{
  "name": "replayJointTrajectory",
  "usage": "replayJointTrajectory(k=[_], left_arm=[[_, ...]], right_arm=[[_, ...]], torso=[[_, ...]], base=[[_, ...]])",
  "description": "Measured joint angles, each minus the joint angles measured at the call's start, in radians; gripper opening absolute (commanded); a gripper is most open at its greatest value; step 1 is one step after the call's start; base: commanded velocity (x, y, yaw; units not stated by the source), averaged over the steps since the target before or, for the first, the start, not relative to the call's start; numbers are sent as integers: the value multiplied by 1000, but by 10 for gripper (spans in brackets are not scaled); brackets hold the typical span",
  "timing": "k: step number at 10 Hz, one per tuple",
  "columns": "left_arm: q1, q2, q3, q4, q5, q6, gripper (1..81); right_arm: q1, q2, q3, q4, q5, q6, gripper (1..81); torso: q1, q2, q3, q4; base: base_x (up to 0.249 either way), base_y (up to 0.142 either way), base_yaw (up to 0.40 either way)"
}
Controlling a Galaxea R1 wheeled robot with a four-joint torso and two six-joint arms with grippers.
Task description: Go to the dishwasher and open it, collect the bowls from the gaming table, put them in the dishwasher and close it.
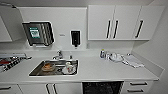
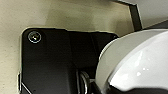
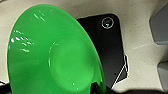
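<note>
The dishwasher (image 1: 102, 87) is under the white counter, right of the sink, and its dark inside shows. In the right wrist view a large bright green bowl (image 3: 55, 55) hangs close over the pale floor, with my right gripper (image 3: 97, 88) shut on its rim. In the left wrist view a white bowl (image 2: 135, 62) sits just as close, and my left gripper (image 2: 93, 87) is shut on its edge. The gaming table is out of view.
A steel sink (image 1: 37, 71) with a tap holds dishes. A dish rack (image 1: 10, 61) is at the far left. Bottles (image 1: 102, 53) and a cloth (image 1: 132, 61) lie on the counter's right. White cabinets (image 1: 117, 22) with dark handles hang above, and white drawers (image 1: 137, 87) are right of the dishwasher.
</note>
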Motion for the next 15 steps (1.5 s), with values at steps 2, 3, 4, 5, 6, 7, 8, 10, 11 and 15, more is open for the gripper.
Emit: replayJointTrajectory(k=[2, 3, 4, 5, 6, 7, 8, 10, 11, 15], left_arm=[[-1, -37, 8, 1, -45, 0, 10], [0, -54, 28, 1, -44, 0, 10], [-1, -73, 64, 1, -45, 0, 10], [-1, -98, 116, 1, -53, 0, 10], [-3, -133, 173, 1, -62, 0, 10], [-4, -179, 218, 0, -74, -1, 10], [-4, -225, 247, -2, -79, -1, 10], [-9, -299, 311, -15, -103, -2, 10], [-17, -330, 354, -22, -114, -3, 10], [-65, -473, 528, -44, -138, -5, 10]], right_arm=[[0, -3, 6, -1, 0, 0, 10], [0, -3, 8, -2, 2, 0, 10], [1, -3, 9, -2, 2, 0, 10], [2, -3, 9, -2, 2, 0, 10], [1, -3, 9, -2, 2, 0, 10], [2, -3, 9, -2, 2, 0, 10], [2, -3, 9, -2, 2, 0, 10], [2, -3, 9, -2, 3, 0, 10], [3, -3, 9, -2, 4, 0, 10], [20, -48, 28, -1, -21, 0, 10]], torso=[[0, 0, 0, 0], [0, 0, 0, 0], [0, 0, 0, 0], [0, 0, 0, 0], [0, 0, 0, 0], [0, 0, 0, 0], [0, 0, 0, 0], [0, 0, -6, 0], [-1, 0, -17, 0], [0, 0, -35, 0]], base=[[0, 0, 0], [0, 0, 0], [0, 0, 0], [0, 0, 0], [0, 0, 0], [0, 0, 0], [0, 0, 0], [0, 0, 0], [0, 0, 0], [0, 0, 0]])
